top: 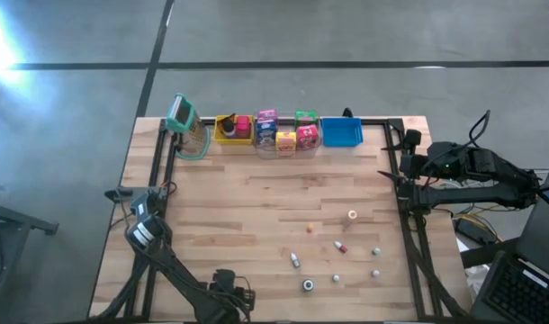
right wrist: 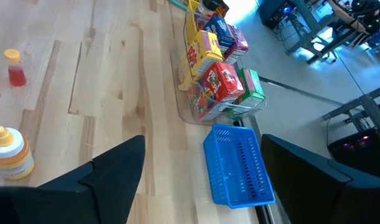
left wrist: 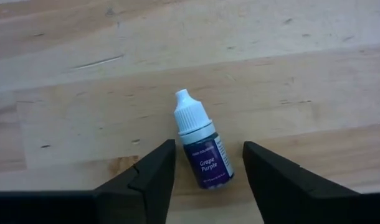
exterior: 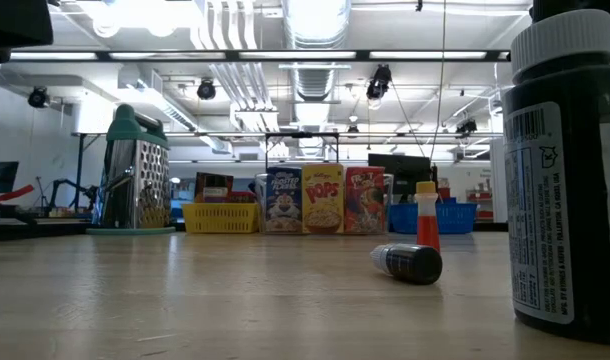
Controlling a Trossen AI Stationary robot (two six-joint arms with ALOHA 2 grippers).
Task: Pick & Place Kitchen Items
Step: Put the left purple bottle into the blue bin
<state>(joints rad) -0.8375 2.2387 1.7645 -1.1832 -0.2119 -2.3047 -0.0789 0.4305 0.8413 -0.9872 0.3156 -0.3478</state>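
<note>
A small dropper bottle with a white cap and a purple "Grape Purple" label lies on its side on the wooden table. My left gripper points down over it, open, one finger on each side of the labelled body with a thin gap on both sides. In the high view this gripper is near the table's front edge and covers the bottle. My right gripper stands open, raised at the table's right side, with nothing between its fingers. Several other tiny bottles lie scattered at the front right.
Along the far edge stand a grater, a yellow bin, a clear bin with mini cereal boxes and a blue bin. A tall dark bottle and a lying dark bottle are close to the low camera.
</note>
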